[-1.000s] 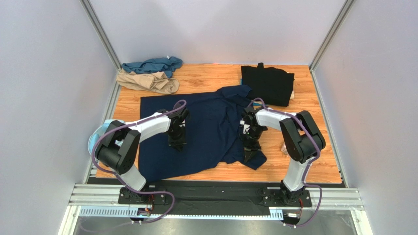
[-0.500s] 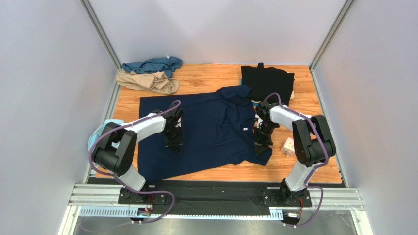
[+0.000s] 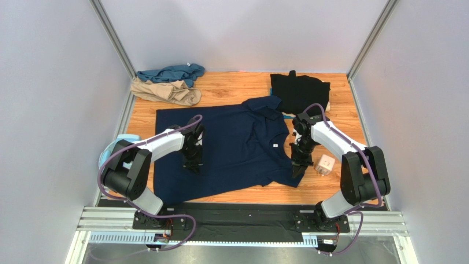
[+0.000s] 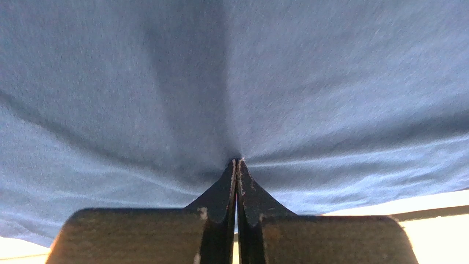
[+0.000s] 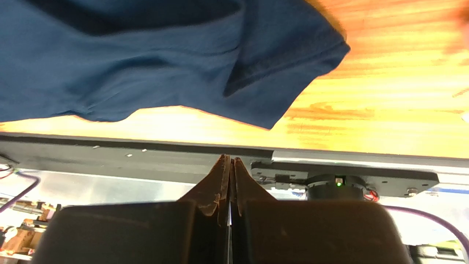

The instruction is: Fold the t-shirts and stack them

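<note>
The dark navy t-shirt [image 3: 236,151] lies spread on the wooden table. My left gripper [image 3: 191,164] is shut, with its tips [image 4: 236,161] pressed onto the navy cloth [image 4: 308,82], which creases around them. My right gripper [image 3: 297,168] is shut and empty [image 5: 229,159] at the shirt's right sleeve edge [image 5: 275,82]. The black t-shirt [image 3: 300,92] lies folded at the back right. The teal t-shirt [image 3: 172,73] and the tan t-shirt [image 3: 165,92] lie crumpled at the back left.
A small white cube [image 3: 326,164] sits on the table just right of my right gripper. A pale blue plastic ring [image 3: 107,153] lies at the left edge beside the left arm. Grey walls and metal posts enclose the table [image 3: 341,190].
My left gripper slid left and nearer over the navy shirt. My right gripper slid right to the sleeve edge, spreading the bunched right side flat. The white cube now shows fully.
</note>
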Available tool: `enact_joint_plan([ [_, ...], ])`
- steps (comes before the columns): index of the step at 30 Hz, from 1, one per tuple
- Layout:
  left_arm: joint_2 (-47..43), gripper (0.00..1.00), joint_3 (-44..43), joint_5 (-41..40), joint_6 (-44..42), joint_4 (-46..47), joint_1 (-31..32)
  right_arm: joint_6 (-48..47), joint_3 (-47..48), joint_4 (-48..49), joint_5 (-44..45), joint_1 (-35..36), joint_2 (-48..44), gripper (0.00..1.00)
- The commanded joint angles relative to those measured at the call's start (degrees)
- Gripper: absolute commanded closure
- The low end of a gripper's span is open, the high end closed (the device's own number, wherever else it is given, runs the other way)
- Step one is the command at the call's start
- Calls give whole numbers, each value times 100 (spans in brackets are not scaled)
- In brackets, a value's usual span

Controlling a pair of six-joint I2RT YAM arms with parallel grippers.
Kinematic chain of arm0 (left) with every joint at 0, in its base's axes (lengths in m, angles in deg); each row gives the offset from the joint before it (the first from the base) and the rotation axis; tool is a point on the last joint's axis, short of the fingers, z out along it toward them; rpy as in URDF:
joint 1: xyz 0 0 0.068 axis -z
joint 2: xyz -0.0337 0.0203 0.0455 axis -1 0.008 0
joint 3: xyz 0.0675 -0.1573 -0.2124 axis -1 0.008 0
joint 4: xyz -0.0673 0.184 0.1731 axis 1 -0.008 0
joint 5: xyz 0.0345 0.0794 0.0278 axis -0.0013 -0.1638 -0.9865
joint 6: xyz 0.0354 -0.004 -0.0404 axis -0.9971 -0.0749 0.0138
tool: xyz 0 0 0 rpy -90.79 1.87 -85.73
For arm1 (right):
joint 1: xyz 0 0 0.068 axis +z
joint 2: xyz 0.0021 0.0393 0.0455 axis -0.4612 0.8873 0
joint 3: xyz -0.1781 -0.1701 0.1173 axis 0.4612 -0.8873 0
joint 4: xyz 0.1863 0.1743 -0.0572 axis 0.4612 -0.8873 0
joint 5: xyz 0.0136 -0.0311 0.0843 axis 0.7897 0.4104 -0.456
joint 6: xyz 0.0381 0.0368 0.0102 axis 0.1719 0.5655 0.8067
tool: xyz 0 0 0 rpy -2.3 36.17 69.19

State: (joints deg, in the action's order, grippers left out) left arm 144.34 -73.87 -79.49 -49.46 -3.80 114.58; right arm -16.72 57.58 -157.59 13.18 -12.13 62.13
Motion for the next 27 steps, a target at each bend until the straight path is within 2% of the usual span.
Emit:
enact_joint_plan([
  [1,-322,100,161,-42,-256,-219,-25,84,1072,-140,82,22,-291,97],
  [3,-375,100,205,-51,-300,-263,-25,14,1800,-175,240,14,-11,89],
  [6,-427,100,214,10,-317,-264,-25,-162,2505,-44,276,5,707,86],
  [9,-568,100,-109,308,-256,-211,-25,-188,3752,9,189,-4,1630,80],
  [10,-612,100,-233,475,-238,-184,-8,-188,4469,0,145,-4,1869,77],
  [12,-630,93,-670,529,-238,-184,45,-153,5045,97,31,-4,2526,71],
  [13,-595,89,-821,512,-273,-193,71,-162,5692,88,-5,-4,2748,70],
  [17,-87,86,-1524,538,-431,-350,115,-198,7099,-78,73,-21,3760,63],
  [20,73,86,-1675,451,-502,-491,116,-118,7621,35,240,-92,4060,58],
  [25,-137,86,-1526,239,-528,-500,115,268,7447,817,30,-83,3770,46],
  [27,-155,86,-1430,161,-563,-536,124,382,7412,967,-145,-92,3735,46],
])
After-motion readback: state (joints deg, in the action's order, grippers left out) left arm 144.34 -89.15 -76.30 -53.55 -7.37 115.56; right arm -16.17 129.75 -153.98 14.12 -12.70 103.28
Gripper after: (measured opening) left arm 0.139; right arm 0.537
